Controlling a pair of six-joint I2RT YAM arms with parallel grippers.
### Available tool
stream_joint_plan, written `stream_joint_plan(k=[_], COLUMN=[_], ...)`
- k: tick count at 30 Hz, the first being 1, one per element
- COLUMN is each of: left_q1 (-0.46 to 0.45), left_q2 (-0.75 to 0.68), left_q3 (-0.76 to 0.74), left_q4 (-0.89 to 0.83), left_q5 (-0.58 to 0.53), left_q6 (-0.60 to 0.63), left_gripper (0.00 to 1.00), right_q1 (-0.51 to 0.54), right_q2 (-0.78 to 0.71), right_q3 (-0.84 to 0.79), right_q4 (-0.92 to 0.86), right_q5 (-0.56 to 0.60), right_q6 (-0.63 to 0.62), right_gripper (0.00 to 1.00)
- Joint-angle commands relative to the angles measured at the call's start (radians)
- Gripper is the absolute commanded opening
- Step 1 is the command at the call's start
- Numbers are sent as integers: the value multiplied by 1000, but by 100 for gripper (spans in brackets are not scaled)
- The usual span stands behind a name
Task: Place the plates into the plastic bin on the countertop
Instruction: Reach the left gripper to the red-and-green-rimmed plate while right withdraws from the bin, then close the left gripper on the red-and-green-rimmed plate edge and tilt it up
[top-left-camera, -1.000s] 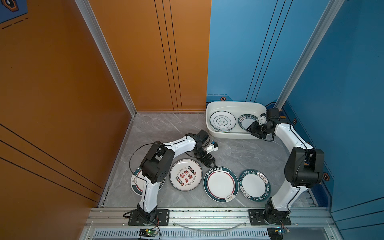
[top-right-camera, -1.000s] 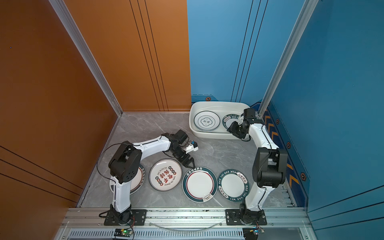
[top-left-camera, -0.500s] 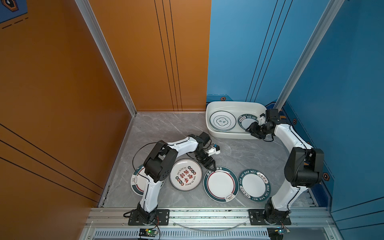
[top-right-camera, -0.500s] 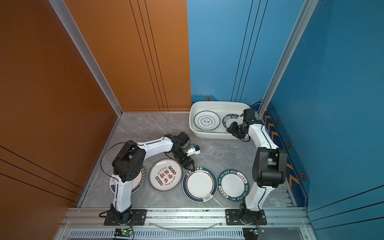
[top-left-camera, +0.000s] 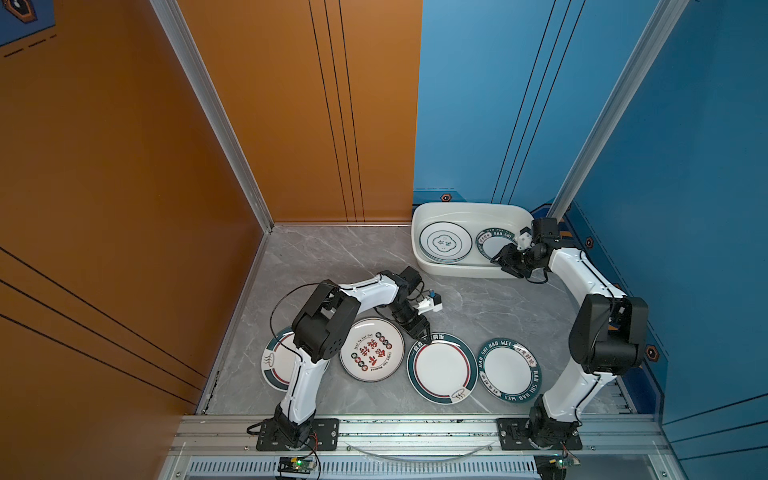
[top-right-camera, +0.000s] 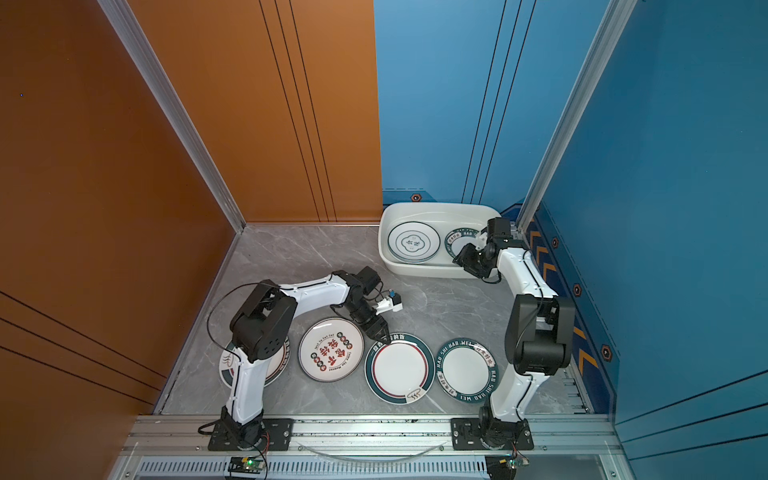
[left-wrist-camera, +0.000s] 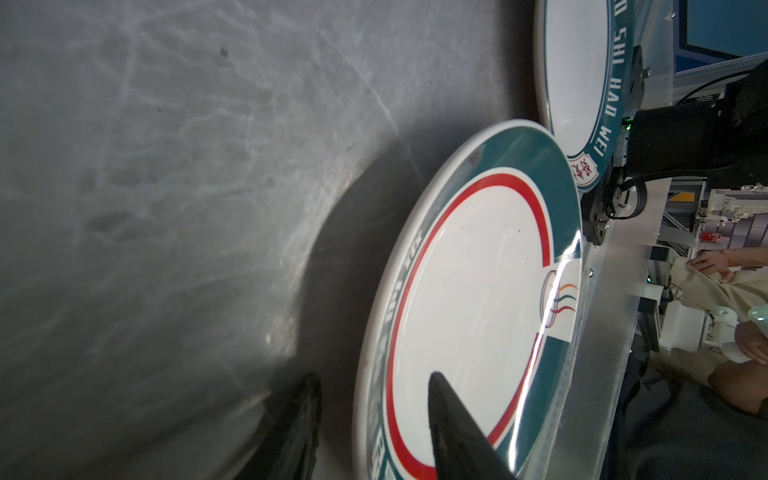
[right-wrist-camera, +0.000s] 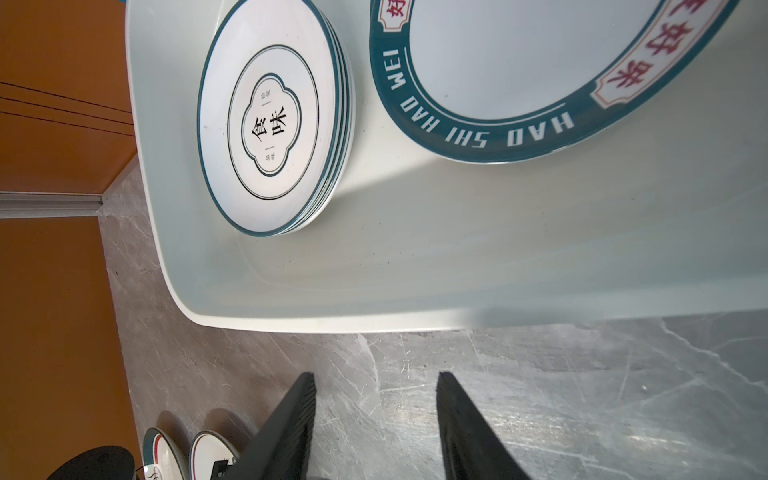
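High stereo pair (near-identical), wrist views seemingly near countertop (left-wrist-camera: 166, 166)

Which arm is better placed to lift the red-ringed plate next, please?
Left. The left pincer straddles the rim of the red-ringed plate, one finger over it, one outside. The right pincer hangs open and empty beside the bin, away from that plate.

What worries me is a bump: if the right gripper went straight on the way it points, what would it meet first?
Probably the near wall of the bin: in the wrist view the right gripper, open, aims across the countertop toward that rim. Depth is unclear; it might touch the countertop first.
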Motion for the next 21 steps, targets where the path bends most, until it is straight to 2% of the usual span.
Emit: stream_joint_plan(k=[1, 16, 19, 21], left_q1=[-22, -28, -28, -27], left_q2=[49, 109, 124, 127], left_q3=[-8, 21, 37, 35], left_q4=[-37, -85, -102, -103], left_q5=[0, -17, -13, -10], left_q6=[21, 32, 34, 36], left_gripper=[42, 20, 5, 2], right_q1=[-6, -10, -11, -11], right_q2=[-35, -36, -41, -47], right_q3=[-7, -17, -26, -37], right_q4=[1, 1, 1, 4], right_q5=[-1, 1, 2, 3], right_q6=[-5, -7, -8, -10], right_gripper=[50, 50, 50, 50])
